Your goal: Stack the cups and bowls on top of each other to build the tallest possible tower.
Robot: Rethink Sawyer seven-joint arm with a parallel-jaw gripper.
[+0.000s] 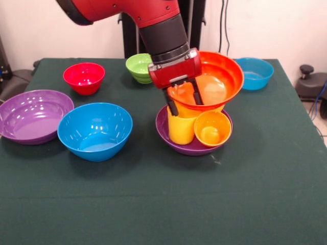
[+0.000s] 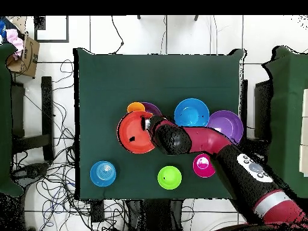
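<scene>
Because these pieces are glossy, thin-walled plastic, they will likely be light, stiff and slippery, so the rim is the sensible place to take hold. The tool (image 1: 184, 99) is there now: its two dark fingers (image 1: 197, 93) straddle the near rim of the large orange bowl (image 1: 222, 76), one inside and one outside, wide open. That bowl sits tilted, its lower edge resting on the yellow cup (image 1: 181, 127), which stands upright in a purple bowl (image 1: 190, 148) at mid tabletop (image 1: 163, 204). An orange cup (image 1: 212, 128) lies tipped toward the camera in the same purple bowl, touching the yellow cup. Such a wide bowl on a narrow cup looks apt to slide or tip.

Around it, a large blue bowl (image 1: 95, 130) and a second purple bowl (image 1: 31, 115) sit touching on one side, well apart from the tower. A red bowl (image 1: 84, 77), a light green bowl (image 1: 139, 67) and a small blue bowl (image 1: 254, 72) sit farther back. The light green one is partly hidden behind the arm, near its path.
</scene>
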